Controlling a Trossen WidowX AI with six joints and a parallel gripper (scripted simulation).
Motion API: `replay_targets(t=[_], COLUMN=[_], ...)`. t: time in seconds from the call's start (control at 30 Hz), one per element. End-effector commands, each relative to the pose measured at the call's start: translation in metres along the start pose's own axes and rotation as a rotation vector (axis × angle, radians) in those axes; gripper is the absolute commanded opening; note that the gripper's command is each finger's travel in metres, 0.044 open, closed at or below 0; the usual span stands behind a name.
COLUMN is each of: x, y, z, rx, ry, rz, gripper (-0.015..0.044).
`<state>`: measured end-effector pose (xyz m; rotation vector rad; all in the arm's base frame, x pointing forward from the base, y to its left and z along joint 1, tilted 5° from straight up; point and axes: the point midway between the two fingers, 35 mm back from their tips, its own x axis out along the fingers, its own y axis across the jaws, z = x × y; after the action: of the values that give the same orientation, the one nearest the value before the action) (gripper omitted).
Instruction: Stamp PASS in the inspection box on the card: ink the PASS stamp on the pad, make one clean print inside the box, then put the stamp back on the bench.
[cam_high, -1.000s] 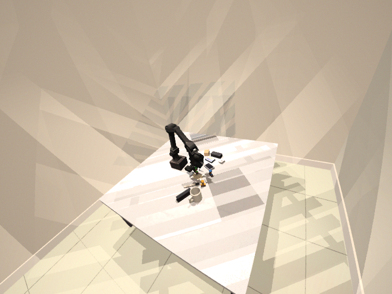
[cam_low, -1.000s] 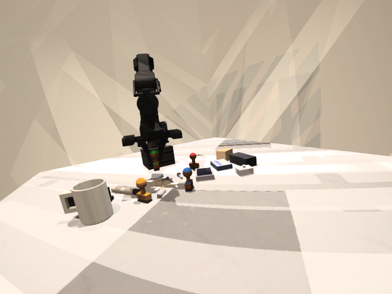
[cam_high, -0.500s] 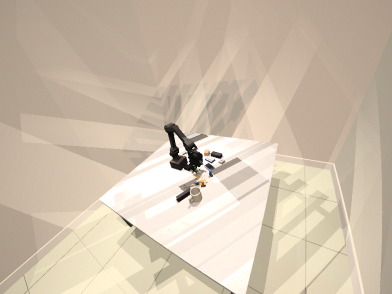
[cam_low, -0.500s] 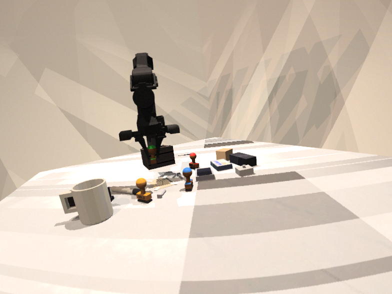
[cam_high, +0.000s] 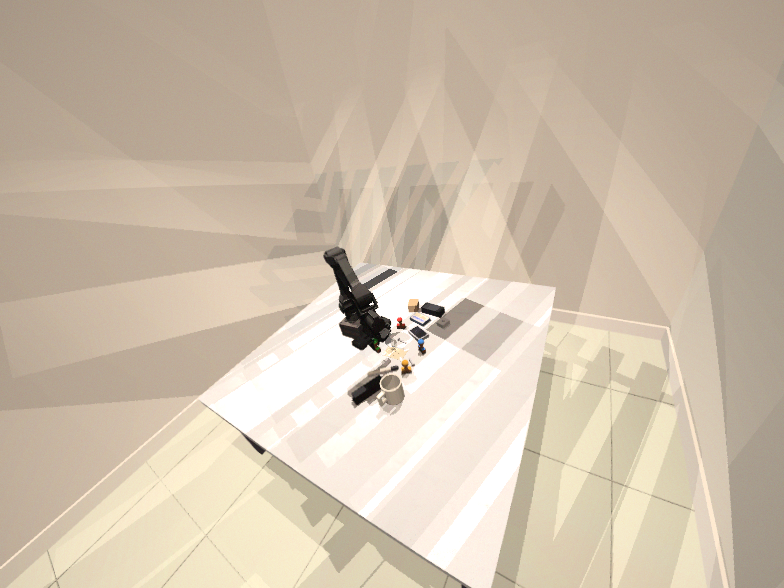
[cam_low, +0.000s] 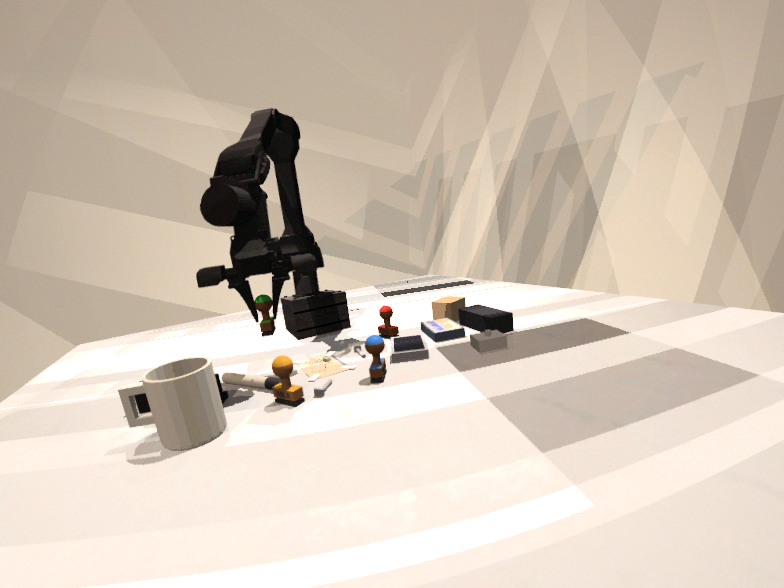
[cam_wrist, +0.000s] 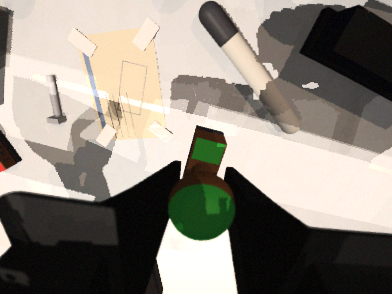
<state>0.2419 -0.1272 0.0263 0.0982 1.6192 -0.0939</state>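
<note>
My gripper (cam_low: 265, 315) (cam_wrist: 202, 170) is shut on the green-knobbed stamp (cam_high: 376, 345) (cam_low: 262, 302) (cam_wrist: 201, 212) and holds it above the bench, knob up. Its label is not readable. The tan card (cam_high: 397, 354) (cam_low: 316, 367) (cam_wrist: 102, 60) is held down by white corner tabs. In the wrist view the stamp is beside the card's lower right corner, off the card. The box outline (cam_wrist: 121, 75) on the card shows no print that I can make out; thin dark lines lie left of it. The dark ink pad (cam_high: 418, 332) (cam_low: 409, 343) lies open beyond the card.
Red (cam_low: 386, 322), blue (cam_low: 375, 354) and orange (cam_low: 283, 373) stamps stand around the card. A marker (cam_wrist: 255, 70), a black block (cam_wrist: 365, 50) and a mug (cam_high: 392, 389) (cam_low: 186, 405) are on one side. A blue-edged box (cam_low: 442, 329), tan block (cam_low: 448, 308) and black case (cam_low: 485, 317) are beyond the pad.
</note>
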Motion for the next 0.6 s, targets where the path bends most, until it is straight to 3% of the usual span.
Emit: replay_targets(t=[0.0,0.57], x=[-0.002,0.018], y=[-0.015,-0.016], z=[-0.008,-0.006], rx=[-0.003,-0.003], ry=[-0.009,-0.009], rz=[-0.011,-0.011], gripper=[0.0,0.0])
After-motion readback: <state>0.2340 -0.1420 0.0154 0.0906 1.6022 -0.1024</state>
